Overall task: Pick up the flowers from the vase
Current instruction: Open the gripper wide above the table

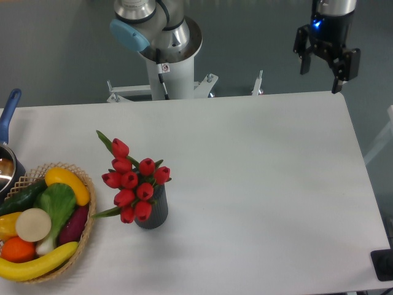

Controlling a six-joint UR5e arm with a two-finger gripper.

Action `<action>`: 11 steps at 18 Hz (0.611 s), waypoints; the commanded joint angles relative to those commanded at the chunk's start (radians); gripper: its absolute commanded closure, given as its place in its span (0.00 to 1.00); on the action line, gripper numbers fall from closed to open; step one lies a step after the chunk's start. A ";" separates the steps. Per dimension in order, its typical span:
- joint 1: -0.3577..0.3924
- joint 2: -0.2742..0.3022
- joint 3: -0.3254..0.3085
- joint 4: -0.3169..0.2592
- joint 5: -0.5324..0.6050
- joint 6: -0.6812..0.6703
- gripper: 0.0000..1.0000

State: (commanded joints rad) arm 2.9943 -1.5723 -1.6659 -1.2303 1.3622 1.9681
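Observation:
The flowers (133,181), a bunch of red tulips with green leaves, stand in the vase (153,211), a small dark grey ribbed cylinder at the left centre of the white table (258,184). The stems are hidden inside the vase. My gripper (320,76) hangs high at the far right, above the table's back edge, far from the flowers. Its two dark fingers are spread apart and hold nothing.
A woven wicker basket (86,224) with fruit and vegetables sits at the front left, close beside the vase. A pot with a blue handle (8,110) is at the left edge. The robot base (169,55) stands behind the table.

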 joint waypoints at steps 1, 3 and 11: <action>0.002 0.000 -0.002 0.000 0.000 0.002 0.00; -0.001 0.000 0.000 0.002 -0.002 0.000 0.00; -0.009 0.000 -0.023 0.002 -0.123 -0.168 0.00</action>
State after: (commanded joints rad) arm 2.9851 -1.5723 -1.6889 -1.2287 1.2396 1.7997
